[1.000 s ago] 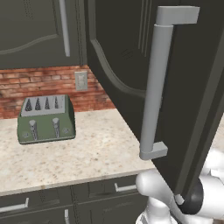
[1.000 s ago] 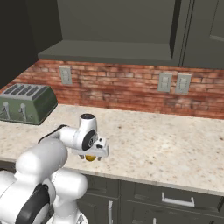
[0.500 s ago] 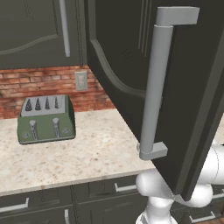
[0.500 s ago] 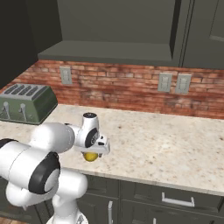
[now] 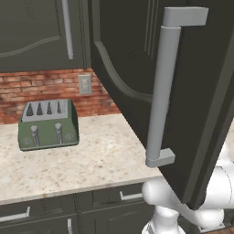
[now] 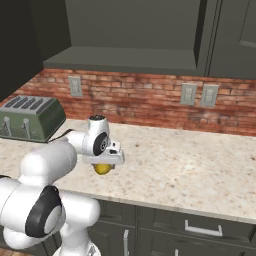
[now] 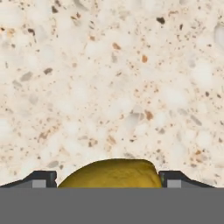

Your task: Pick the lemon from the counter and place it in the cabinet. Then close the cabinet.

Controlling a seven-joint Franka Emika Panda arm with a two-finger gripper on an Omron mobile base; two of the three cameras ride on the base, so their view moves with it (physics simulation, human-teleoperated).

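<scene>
Left base view: the open cabinet door [image 5: 183, 91] swallows most of your right side, bar handle [image 5: 163, 91] up front, green toaster [image 5: 48, 124] back by the brick wall.
Right base view: here you actually get the tool [image 6: 103, 161] hanging just above the surface [image 6: 200, 170].
Lemon: sits in the tool [image 6: 102, 168], near the front edge.
Tool: fingers [image 7: 41, 178] snug on both sides of the lemon [image 7: 111, 173], clamped on it.

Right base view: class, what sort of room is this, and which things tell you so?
A kitchen, rendered. A green toaster stands on a speckled stone counter against a brick backsplash, with dark wall cabinets above and drawers below.
</scene>
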